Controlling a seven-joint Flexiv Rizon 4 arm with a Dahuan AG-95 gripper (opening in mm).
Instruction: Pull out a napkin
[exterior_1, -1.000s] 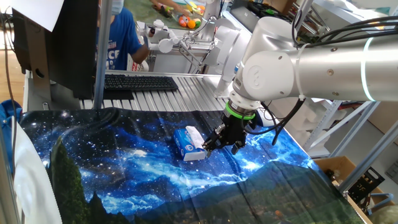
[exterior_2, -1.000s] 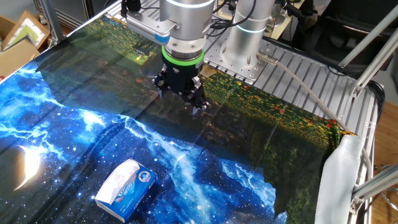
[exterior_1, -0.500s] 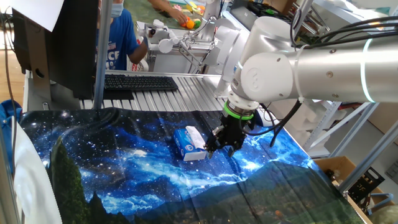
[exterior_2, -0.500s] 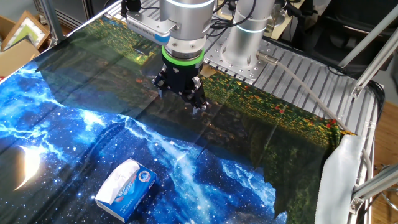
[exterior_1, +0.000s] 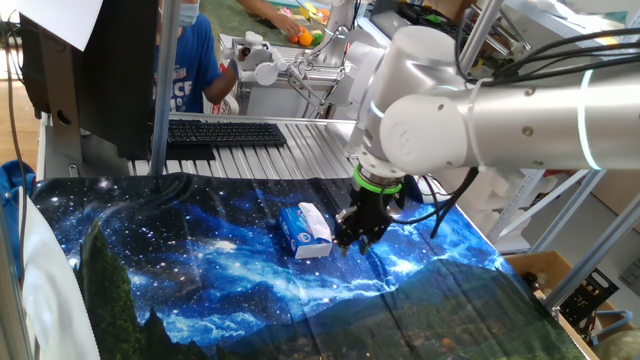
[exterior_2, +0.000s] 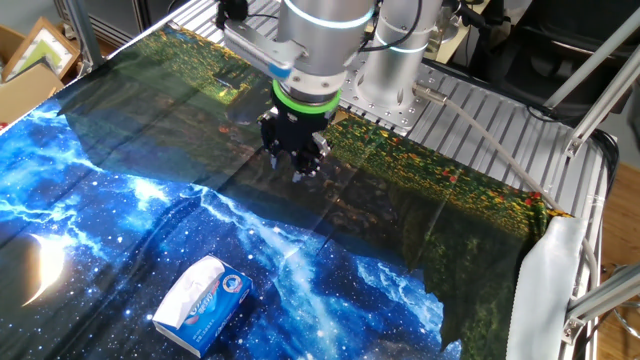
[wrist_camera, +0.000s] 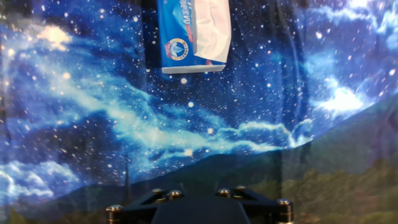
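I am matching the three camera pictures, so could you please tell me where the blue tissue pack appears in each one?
One fixed view: blue tissue pack at centre, just left of the gripper.
The other fixed view: pack at bottom left, far from the gripper.
Hand view: pack at top centre.
Shared landmark: the white napkin sticking out of it.

Worktop cloth: printed galaxy fabric, slight sheen, a few wrinkles. Tissue pack: glossy blue plastic film. Napkin: soft matt white paper. My arm shell: smooth glossy white-grey. Ribbed metal bed behind, matt.
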